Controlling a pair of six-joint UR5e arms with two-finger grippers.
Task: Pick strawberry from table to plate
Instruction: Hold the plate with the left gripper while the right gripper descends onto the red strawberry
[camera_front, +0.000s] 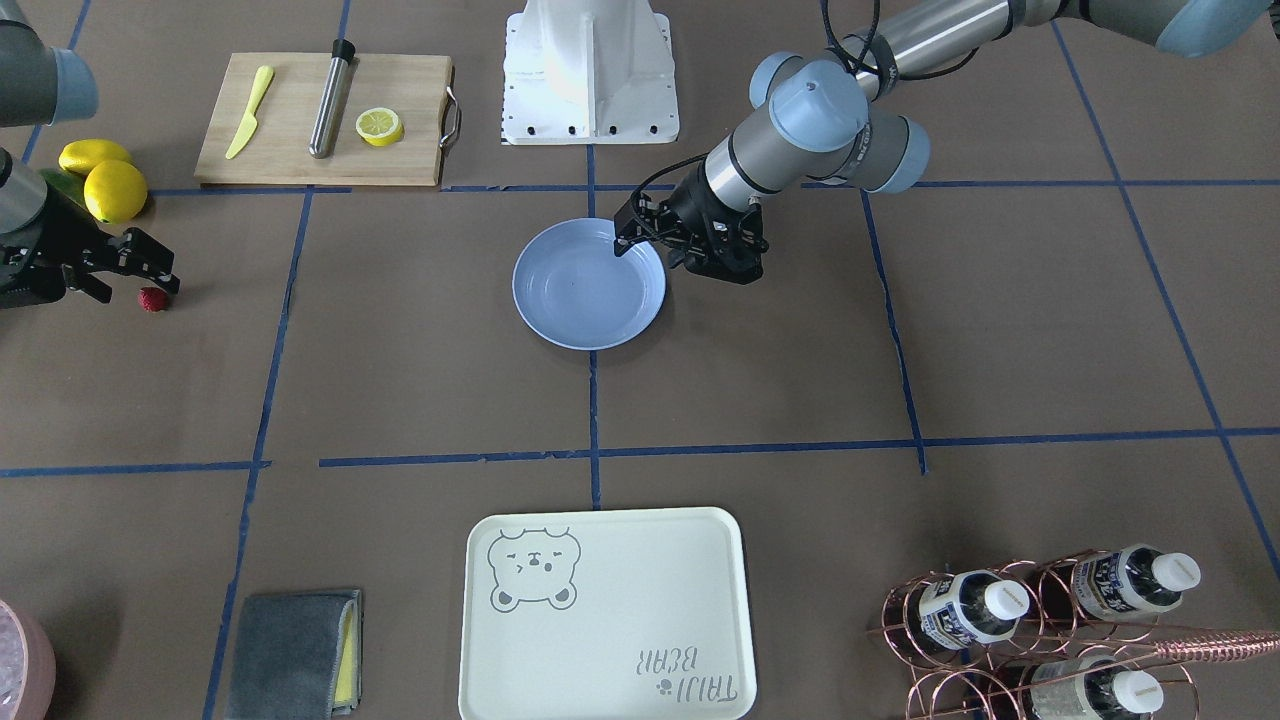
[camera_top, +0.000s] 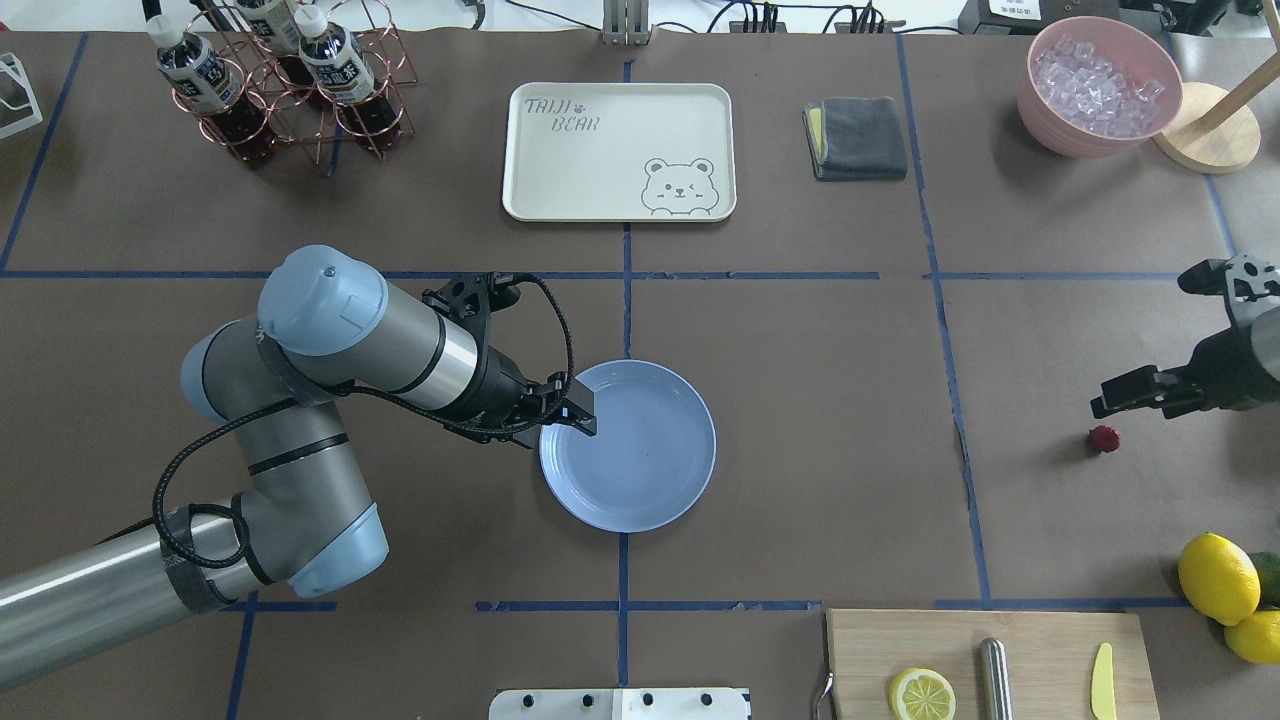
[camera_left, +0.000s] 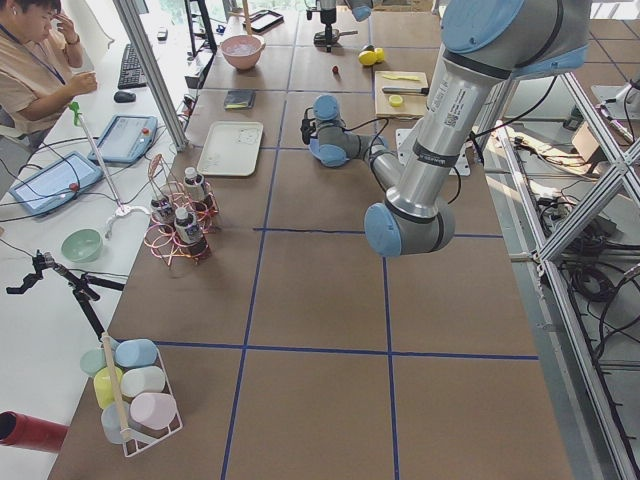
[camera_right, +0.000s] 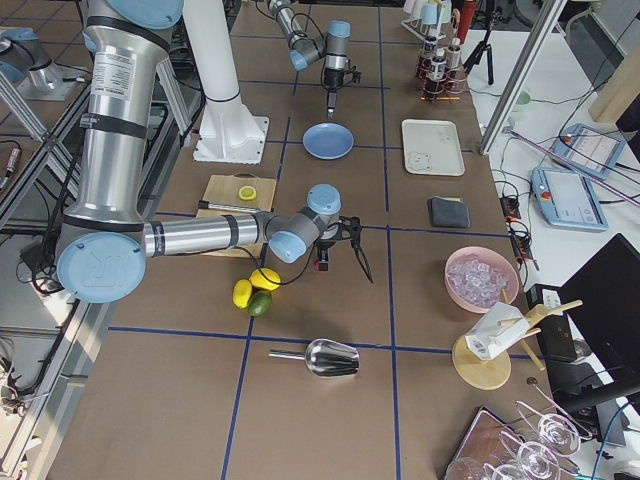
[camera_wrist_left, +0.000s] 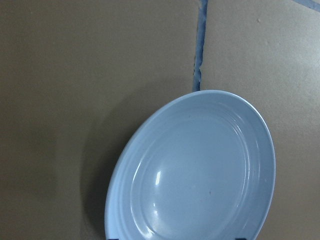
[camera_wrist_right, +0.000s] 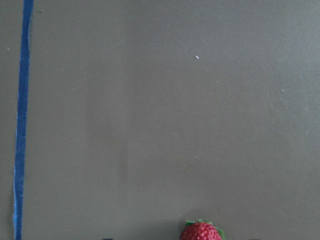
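Overhead exterior view puts the strawberry (camera_top: 1104, 438) on the bare desk (camera_top: 800, 400), well apart from the plate (camera_top: 660, 470) and out toward the robot's right side. It sits on the brown paper alone, touching nothing.

Just above and beside the berry hangs the right end effector (camera_front: 140, 292). Its fingers are parted and hold nothing. In the right wrist-mounted view the berry shows at the bottom edge, roughly midway across, so it appears to lie about in line with the gap between the fingers, which do not enclose it.

Over the plate's rim on the robot's left side hovers the left end effector (camera_top: 585, 415). Its wrist view shows two dark tips far apart at the bottom edge, so it looks open and empty. The plate carries nothing.

Two lemons (camera_top: 1215, 578) lie farther from the plate than the berry does, nearer the robot.

By my judgement the step in hand is the approach to the pick, with no grasp made yet. The next move calls for lowering the right fingers around the berry, centring it between them, and closing gently, since so small and round a thing could roll or squirt out sideways.
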